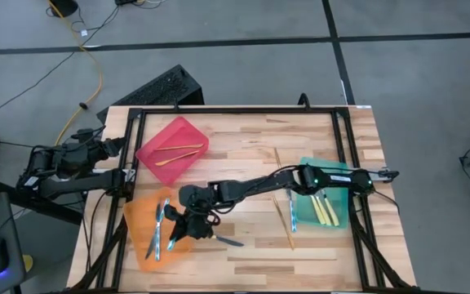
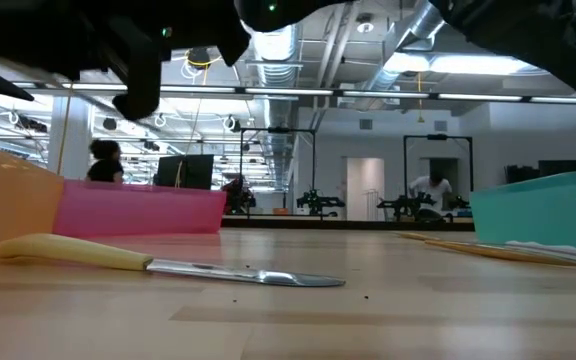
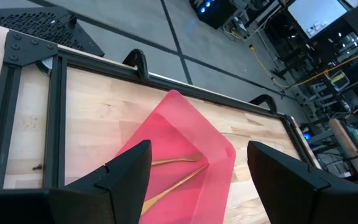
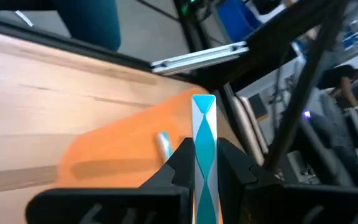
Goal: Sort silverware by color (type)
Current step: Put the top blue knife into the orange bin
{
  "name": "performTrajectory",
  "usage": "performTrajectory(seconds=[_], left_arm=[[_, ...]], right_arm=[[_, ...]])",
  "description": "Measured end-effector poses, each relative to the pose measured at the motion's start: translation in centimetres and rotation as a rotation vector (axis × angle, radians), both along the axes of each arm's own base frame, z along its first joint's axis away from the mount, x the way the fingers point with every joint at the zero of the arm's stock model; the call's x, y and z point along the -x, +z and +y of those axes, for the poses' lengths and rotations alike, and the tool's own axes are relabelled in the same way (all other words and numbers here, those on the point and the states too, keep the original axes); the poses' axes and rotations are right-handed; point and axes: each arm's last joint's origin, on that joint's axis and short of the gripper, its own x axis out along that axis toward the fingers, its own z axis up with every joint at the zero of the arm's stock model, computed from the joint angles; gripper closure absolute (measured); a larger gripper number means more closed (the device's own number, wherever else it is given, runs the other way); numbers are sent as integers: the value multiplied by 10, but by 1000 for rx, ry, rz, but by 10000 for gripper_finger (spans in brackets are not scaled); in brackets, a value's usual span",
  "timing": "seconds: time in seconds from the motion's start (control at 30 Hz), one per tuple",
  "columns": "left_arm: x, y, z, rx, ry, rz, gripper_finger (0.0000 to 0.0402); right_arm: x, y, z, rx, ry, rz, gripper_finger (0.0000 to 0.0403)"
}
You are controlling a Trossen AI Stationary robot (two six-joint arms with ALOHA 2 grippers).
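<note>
R gripper [image 1: 188,222] reaches over orange bin [image 1: 141,214] at table's 7 o'clock, fingers clamped on silvery-blue piece [image 4: 204,158]. Yellow-handled knife [image 1: 223,240] lies just beside bin, at its 3 o'clock. L gripper [image 3: 194,177] waits beside red bin [image 3: 185,146], fingers apart.

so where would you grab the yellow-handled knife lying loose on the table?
Take the yellow-handled knife by its thicker yellow handle, coming straight down from above. It lies flat on the wooden table, so only the handle's two long sides offer pinch room; the thin silvery blade sits nearly flush.
</note>
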Motion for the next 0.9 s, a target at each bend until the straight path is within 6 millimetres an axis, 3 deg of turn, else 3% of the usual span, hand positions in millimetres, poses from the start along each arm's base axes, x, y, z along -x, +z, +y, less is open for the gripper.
performTrajectory(seconds=[0.4,0.77,0.9], left_arm=[[0,0,0,-5,8,1,155],[0,0,0,13,28,-25,155],[0,0,0,12,29,-25,155]], right_arm=[[-1,-4,-16,70,-151,63,352],[-1,-10,-16,245,-358,59,353],[3,-15,-10,321,-341,91,353]])
